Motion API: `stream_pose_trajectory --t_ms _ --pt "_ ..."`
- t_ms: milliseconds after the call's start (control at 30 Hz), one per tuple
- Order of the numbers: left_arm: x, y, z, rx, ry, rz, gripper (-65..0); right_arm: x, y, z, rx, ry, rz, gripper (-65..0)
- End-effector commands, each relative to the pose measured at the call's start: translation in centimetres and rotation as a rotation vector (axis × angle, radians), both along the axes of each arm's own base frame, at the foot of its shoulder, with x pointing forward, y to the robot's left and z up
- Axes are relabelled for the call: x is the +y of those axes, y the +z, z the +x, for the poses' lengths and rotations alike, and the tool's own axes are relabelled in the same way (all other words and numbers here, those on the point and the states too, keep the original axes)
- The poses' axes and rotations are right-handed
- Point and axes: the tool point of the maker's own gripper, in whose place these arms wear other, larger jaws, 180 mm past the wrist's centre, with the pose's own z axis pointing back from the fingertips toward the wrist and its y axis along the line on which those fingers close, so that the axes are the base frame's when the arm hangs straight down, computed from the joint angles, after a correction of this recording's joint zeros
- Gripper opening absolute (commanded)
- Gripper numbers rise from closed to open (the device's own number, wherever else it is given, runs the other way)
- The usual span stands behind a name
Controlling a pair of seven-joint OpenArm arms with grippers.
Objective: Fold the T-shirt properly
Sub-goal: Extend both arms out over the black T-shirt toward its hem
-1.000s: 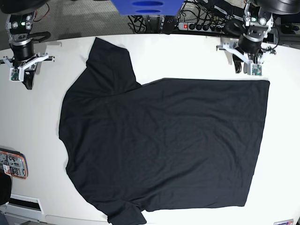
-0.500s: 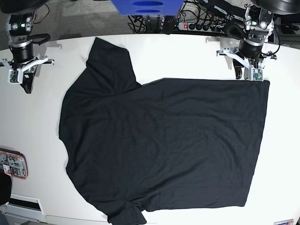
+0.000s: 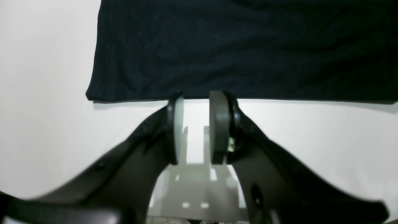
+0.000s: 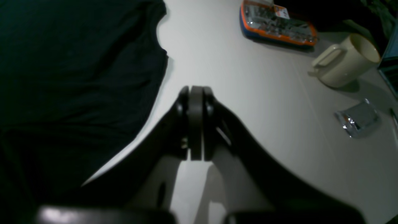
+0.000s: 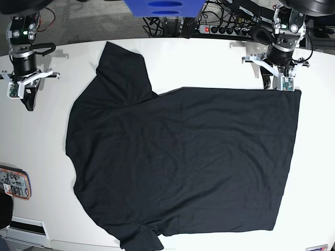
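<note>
The left gripper [image 3: 196,99] stands with its jaws a narrow gap apart, tips at the straight hem of the T-shirt [image 3: 242,46]; no fabric lies between the pads. The left wrist view and the base view show this gap. The base view shows the left gripper [image 5: 279,83] at the shirt's far right corner, near the worktop's far right edge.

The right gripper [image 4: 196,93] has its pads pressed together with nothing between them, above bare worktop just beside the shirt's sleeve edge. In the base view the right gripper [image 5: 27,99] stands near the far left corner, apart from the T-shirt [image 5: 183,162].

The T-shirt lies flat across the middle of the white worktop [image 5: 47,136], one sleeve toward the far edge, the other at the near edge.

The right wrist view alone shows a cream mug [image 4: 345,62], upright; its contents cannot be seen. An orange-rimmed case [image 4: 276,26] and a crumpled foil piece [image 4: 357,119] lie near it. Beyond the far edge lie a power strip [image 5: 222,29] and cables.
</note>
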Motion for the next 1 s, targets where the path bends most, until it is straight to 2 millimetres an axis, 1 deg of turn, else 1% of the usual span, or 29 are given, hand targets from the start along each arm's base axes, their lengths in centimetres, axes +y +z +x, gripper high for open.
stream_pose_trajectory --t_ms 0,133,400,500,567,633,800,867,967 --pt "0.1 1.2 0.9 -0.047 -0.009 0.011 -50.5 0.0 1.5 0.6 -0.051 0.015 -0.012 -65.0" --pt "0.1 1.5 1.4 -0.064 -0.009 0.013 -50.5 1.2 1.6 1.7 -0.075 0.041 0.009 -65.0" --pt "0.0 2.4 3.0 -0.108 -0.008 0.006 -50.5 5.9 1.7 4.7 -0.126 0.147 0.09 -65.0" --pt "0.0 2.5 3.2 -0.115 -0.008 0.005 -50.5 7.1 2.4 5.9 -0.159 0.176 0.105 -65.0" --pt "-0.1 3.1 4.1 -0.141 -0.009 0.004 -50.5 7.6 3.0 6.6 -0.183 0.189 0.112 -65.0" --pt "-0.8 3.4 4.8 -0.159 -0.023 -0.008 -50.5 8.1 3.6 7.3 -0.205 0.201 0.117 -65.0" --pt "-3.0 4.7 7.2 -0.223 -0.074 -0.04 -50.5 8.1 5.5 8.9 -0.27 0.207 0.111 -65.0" --pt "-3.4 5.4 8.1 -0.254 -0.083 -0.045 -50.5 8.1 6.0 9.2 -0.286 0.208 0.109 -65.0" --pt "-3.4 6.7 9.5 -0.3 -0.083 -0.045 -50.5 8.1 6.3 9.5 -0.297 0.208 0.11 -65.0"
